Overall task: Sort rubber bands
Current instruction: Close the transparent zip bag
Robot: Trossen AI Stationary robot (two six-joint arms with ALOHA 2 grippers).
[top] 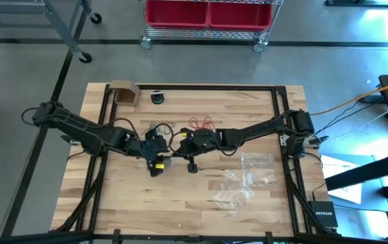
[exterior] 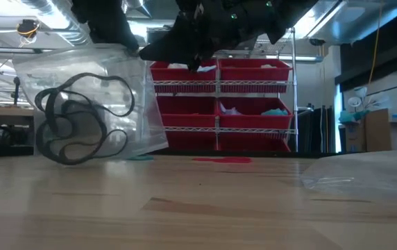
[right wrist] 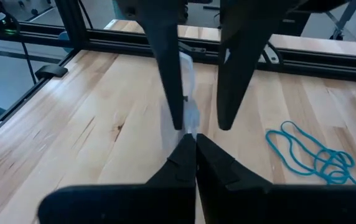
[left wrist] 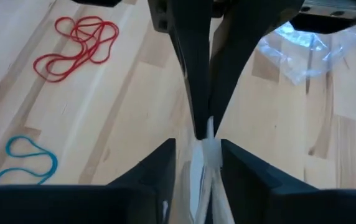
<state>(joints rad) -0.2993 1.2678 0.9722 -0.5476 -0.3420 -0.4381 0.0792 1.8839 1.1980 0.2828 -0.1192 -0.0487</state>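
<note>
Black rubber bands (exterior: 80, 121) bagged in clear plastic zip bag (exterior: 139, 104); your right gripper (right wrist: 195, 138) pinches it shut-tight, left gripper (left wrist: 198, 146) spread around it. Red loops (left wrist: 75, 46), teal loops (right wrist: 312, 155) left on table.

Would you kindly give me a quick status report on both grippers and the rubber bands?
Both grippers at table centre on clear plastic zip bag holding black rubber bands: right gripper pinched shut on it, left gripper open astride. Red bands, teal bands loose.
</note>
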